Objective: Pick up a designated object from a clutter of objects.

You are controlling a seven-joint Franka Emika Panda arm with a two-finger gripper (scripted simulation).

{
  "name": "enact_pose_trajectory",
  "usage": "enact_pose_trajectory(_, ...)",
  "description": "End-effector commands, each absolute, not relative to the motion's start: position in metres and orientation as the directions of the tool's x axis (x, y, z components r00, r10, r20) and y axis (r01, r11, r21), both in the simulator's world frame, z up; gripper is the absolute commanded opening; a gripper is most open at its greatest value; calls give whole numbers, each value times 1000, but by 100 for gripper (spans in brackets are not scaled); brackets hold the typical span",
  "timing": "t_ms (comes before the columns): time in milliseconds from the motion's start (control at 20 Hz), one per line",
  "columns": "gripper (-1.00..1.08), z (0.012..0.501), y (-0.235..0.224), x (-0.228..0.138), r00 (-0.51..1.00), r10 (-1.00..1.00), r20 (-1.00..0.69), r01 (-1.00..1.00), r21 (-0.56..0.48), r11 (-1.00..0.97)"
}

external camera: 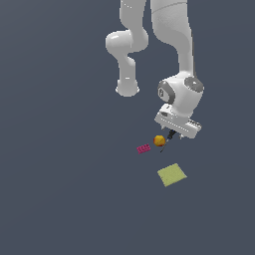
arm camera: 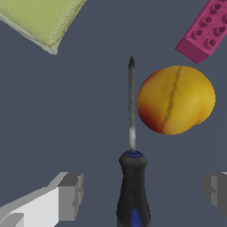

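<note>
The wrist view gives what the exterior view cannot: the screwdriver [arm camera: 132, 177] lies on the grey desk [arm camera: 88, 115] with its blue-and-black handle between the two fingers [arm camera: 71, 195] and its thin dark shaft running away from the camera, just beside the orange ball [arm camera: 176, 100] but not clearly touching it. The pink brick [arm camera: 206, 31] sits beyond the ball, and a corner of the yellow-green square [arm camera: 42, 20] shows on the other side of the shaft; both are cut off by the picture's edge. In the exterior view the screwdriver is only a faint dark sliver under the gripper [external camera: 170, 134], too small to make out, while the ball [external camera: 159, 141], the brick [external camera: 143, 148] and the square [external camera: 172, 175] are seen whole on the desk [external camera: 60, 189], the square well apart from the other two. The handle's end is cut off in the wrist view, and one finger shows only as a grey block at the frame's edge. The fingers stand wide apart, one on each side of the handle with clear gaps, gripping nothing. The gripper hangs low, close over the desk.
</note>
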State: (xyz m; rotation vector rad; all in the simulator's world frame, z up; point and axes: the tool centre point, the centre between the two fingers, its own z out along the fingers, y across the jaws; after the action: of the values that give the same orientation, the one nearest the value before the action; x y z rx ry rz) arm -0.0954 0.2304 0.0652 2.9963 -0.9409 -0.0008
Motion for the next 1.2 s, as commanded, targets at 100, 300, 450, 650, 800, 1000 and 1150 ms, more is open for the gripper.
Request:
enact_pose_trajectory(100, 100, 63, 230, -95, 820, -572, 0, -572, 1, -820)
enact_pose_trajectory(300, 100, 51, 230, -96, 820, -572, 0, -572, 1, -820)
enact_pose_trajectory(450, 100, 37, 230, -96, 820, -573, 0, -573, 1, -820)
enact_pose_trajectory(650, 100, 21, 230, -96, 819, -574, 0, -574, 0, -819)
enact_pose_trajectory(800, 100, 16, 231, -96, 819, -574, 0, -574, 0, -819)
enact_pose_trajectory(1000, -100, 15, 230, -96, 819, -574, 0, -574, 0, -819)
enact_pose_trajectory(1150, -100, 15, 230, -96, 819, -574, 0, -574, 0, -819)
